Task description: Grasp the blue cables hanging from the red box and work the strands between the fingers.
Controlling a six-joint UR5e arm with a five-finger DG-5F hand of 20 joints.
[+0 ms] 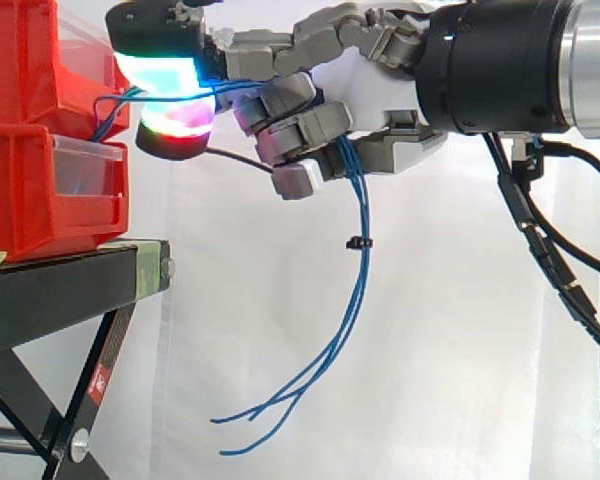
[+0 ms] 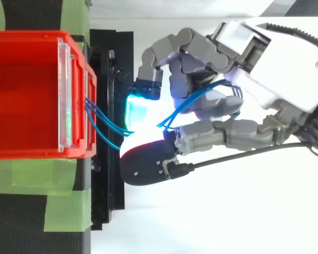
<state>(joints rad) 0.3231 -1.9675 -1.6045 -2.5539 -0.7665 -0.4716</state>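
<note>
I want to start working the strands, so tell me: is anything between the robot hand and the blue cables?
Nothing visible does. The robot hand has its fingers curled round the blue cables, which run from the red box through the fingers and hang free below the hand.

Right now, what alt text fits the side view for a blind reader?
A robot hand curls round blue cables that run from a red bin on a black stand. Their loose ends dangle below the hand before a white curtain.
</note>
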